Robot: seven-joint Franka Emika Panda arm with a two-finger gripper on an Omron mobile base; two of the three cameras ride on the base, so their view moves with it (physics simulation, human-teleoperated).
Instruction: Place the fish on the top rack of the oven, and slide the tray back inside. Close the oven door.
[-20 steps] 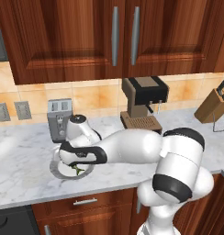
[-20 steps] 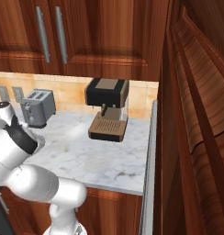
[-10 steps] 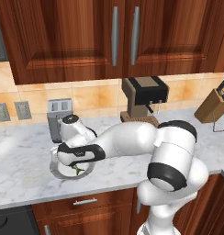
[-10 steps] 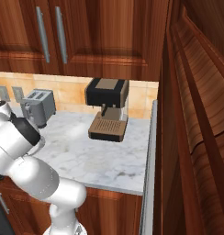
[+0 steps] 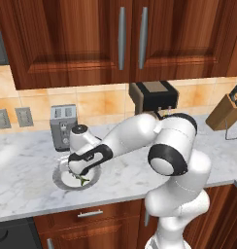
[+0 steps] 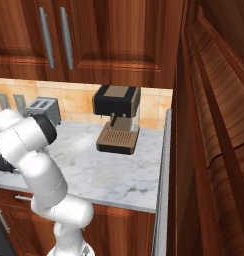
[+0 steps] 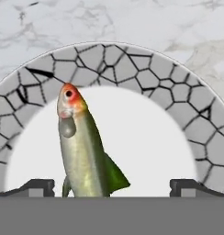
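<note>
The bench [image 5: 23,175] has a white marble top with grey veins. Above it hang dark red-brown wooden cupboards [image 5: 91,39] with long metal handles [image 5: 122,31]. The wall behind has beige and orange tiles [image 5: 98,102], with two grey sockets [image 5: 13,117] at the left. Under the bench there are wooden drawers [image 5: 91,219]. A tall wooden panel [image 6: 214,140] closes the right side.

Home kitchen prob., marble counter [image 5: 23,175], wood cabinets [image 5: 81,39], toaster [image 5: 63,125], coffee machine [image 6: 116,119]
</note>
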